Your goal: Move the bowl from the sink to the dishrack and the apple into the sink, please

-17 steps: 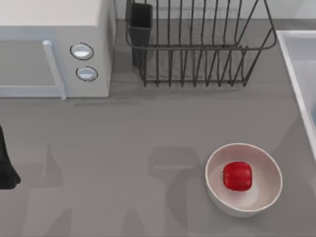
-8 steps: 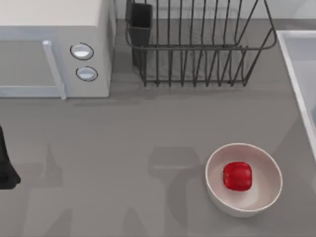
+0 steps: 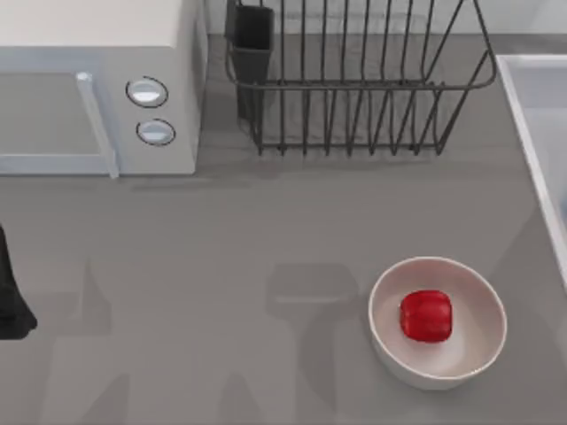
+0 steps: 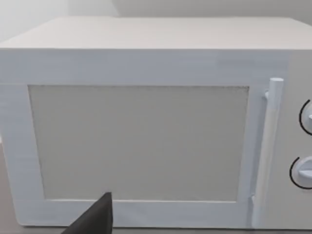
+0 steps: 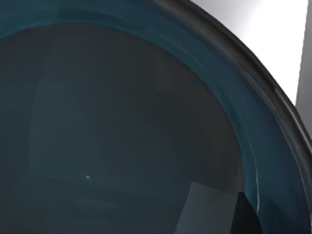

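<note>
The teal-blue bowl lies very close under my right wrist camera, its dark inside and curved rim spread across that view. Beside it is a pale strip of the sink. The sink's white rim runs down the table's right edge in the top view. The red apple rests inside a white bowl at the front right. At the back stands the dark wire dishrack with its black cup. My left arm is parked at the left edge, and a dark fingertip points toward the microwave.
A white microwave fills the back left corner, with its door handle and two knobs facing the front. Grey tabletop stretches between the microwave, the dishrack and the white bowl.
</note>
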Controlling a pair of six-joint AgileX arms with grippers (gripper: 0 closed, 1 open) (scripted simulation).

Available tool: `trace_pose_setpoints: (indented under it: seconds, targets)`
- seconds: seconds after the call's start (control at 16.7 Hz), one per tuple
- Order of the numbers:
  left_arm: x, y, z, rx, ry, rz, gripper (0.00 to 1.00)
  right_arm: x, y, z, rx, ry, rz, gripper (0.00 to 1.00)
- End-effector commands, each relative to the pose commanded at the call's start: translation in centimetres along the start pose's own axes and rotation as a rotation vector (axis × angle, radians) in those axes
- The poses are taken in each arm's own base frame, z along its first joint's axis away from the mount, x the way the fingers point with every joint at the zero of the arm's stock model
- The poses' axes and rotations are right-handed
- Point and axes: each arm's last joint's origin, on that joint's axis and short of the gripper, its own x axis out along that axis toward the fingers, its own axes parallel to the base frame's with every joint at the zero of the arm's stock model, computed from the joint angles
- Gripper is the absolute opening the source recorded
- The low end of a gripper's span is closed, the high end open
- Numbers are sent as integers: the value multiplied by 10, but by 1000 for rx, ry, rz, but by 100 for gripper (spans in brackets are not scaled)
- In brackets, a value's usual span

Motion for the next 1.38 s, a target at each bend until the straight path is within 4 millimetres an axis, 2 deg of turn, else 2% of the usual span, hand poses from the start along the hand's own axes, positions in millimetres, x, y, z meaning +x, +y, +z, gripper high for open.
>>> trace_pose_setpoints:
  seconds: [0.18, 0.36, 0.54, 0.66, 0.84, 0.96, 1.08, 1.38]
  targets:
    - [0, 0, 0, 0, 0, 0, 100, -47, -17, -16, 0, -5, -4, 0]
    - [0, 0, 0, 0, 0, 0, 100, -113, -34, -51, -4, 3, -2, 0]
    - [0, 0, 0, 0, 0, 0, 100, -189, -40, -105, -4, 12, 1, 0]
    - [0, 0, 0, 0, 0, 0, 100, -234, -35, -148, -4, 15, 2, 0]
    - [0, 0, 0, 0, 0, 0, 100, -285, -18, -208, -3, 8, -2, 0]
    - [0, 0, 0, 0, 0, 0, 100, -304, -6, -238, -2, 5, -2, 0]
    - [0, 0, 0, 0, 0, 0, 100, -314, 2, -256, -2, 3, 1, 0]
    - [0, 0, 0, 0, 0, 0, 100, -317, 5, -263, -2, 2, 2, 0]
